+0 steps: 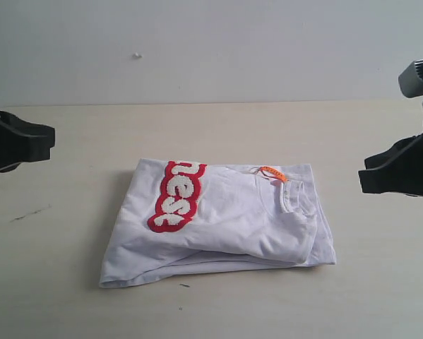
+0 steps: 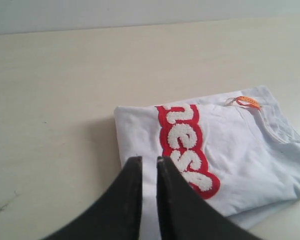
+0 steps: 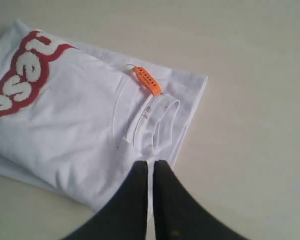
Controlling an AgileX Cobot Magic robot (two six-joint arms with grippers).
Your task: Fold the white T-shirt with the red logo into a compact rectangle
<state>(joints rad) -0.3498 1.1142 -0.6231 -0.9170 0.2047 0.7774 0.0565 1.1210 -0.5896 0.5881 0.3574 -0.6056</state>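
Note:
The white T-shirt (image 1: 229, 227) lies folded into a rough rectangle on the table, its ribbed neck and orange tag (image 1: 273, 173) at the right. The red logo (image 1: 177, 195) runs across the folded top near the left side, partly tucked under at the far fold. My left gripper (image 1: 51, 145) hangs above the table to the shirt's left, shut and holding nothing. My right gripper (image 1: 363, 181) hovers to the shirt's right, also shut and empty. In the left wrist view, the gripper (image 2: 149, 159) points at the shirt (image 2: 240, 150) and logo (image 2: 187, 147). The right wrist view has the gripper (image 3: 151, 163) over the shirt's (image 3: 74, 125) collar edge, near the tag (image 3: 148, 80).
The beige table (image 1: 197, 127) stretches around the shirt on all sides. A white wall (image 1: 211, 42) stands behind it. A faint dark scuff (image 1: 27, 214) marks the table at the left, and a tiny speck (image 1: 184, 285) lies by the shirt's near edge.

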